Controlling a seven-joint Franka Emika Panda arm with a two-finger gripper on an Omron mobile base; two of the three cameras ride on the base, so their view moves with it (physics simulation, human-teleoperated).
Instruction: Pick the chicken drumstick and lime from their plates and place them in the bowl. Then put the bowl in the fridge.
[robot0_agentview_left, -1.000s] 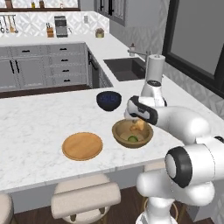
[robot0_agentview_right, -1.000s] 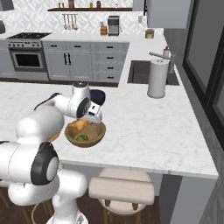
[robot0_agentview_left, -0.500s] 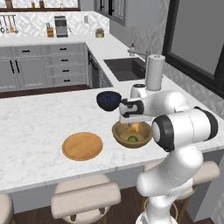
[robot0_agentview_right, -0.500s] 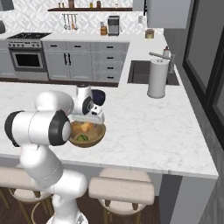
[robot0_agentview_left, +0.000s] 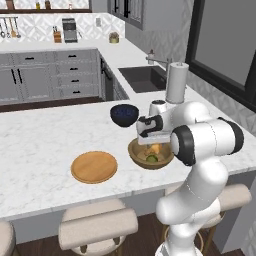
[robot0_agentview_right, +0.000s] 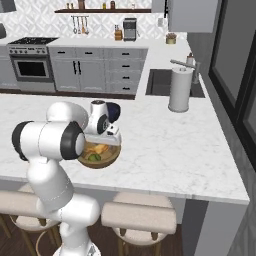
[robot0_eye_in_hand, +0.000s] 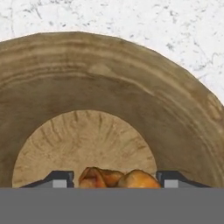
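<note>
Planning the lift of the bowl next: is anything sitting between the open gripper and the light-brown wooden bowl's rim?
Nothing visible does. The gripper hangs over the light-brown wooden bowl, with the golden-brown chicken drumstick between its fingertips and the dark-green lime inside. The small dark blue bowl stands apart behind.

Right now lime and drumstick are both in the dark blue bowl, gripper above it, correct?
Wrong bowl. The left base view shows the lime and chicken drumstick in the wooden bowl, gripper above that one; the dark blue bowl sits behind it.
</note>
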